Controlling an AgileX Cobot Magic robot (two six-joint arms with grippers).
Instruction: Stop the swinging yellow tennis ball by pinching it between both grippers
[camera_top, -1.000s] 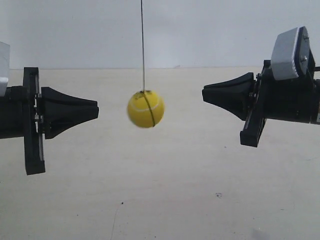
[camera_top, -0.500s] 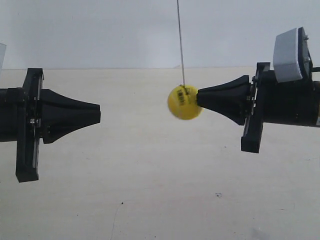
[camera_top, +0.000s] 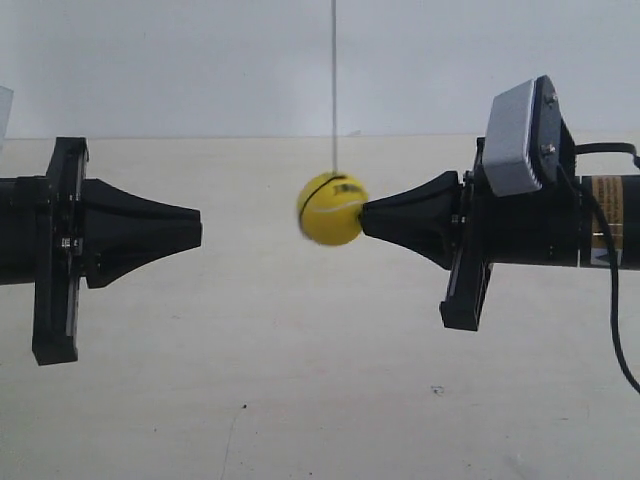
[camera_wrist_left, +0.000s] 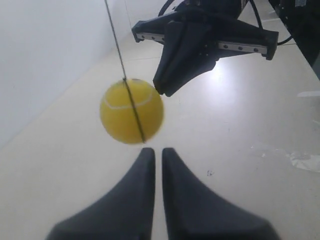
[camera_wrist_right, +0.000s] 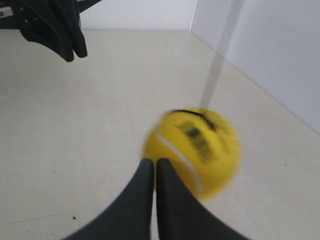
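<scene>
I see ball (camera_top: 331, 209) motion-blurred, label (camera_wrist_right: 197, 137) unreadable. Right pincer (camera_wrist_right: 154, 162) pressed together, tip touching ball. Left pincer (camera_wrist_left: 157, 151) pressed together, apart from ball. String (camera_top: 334, 90) top cut off.

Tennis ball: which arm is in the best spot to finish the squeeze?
Left. The right pincer touches the yellow tennis ball on one side; the left pincer faces its bare side across a gap, so it likely should close in.

We note the yellow tennis ball (camera_wrist_left: 131, 111), blurred, hanging on its string (camera_wrist_left: 114, 37) just ahead of the left gripper (camera_wrist_left: 157, 150), whose fingers lie nearly together. The right gripper (camera_wrist_left: 162, 91) tip appears to touch the ball's far side, above the worktop (camera_wrist_left: 240, 130).
</scene>
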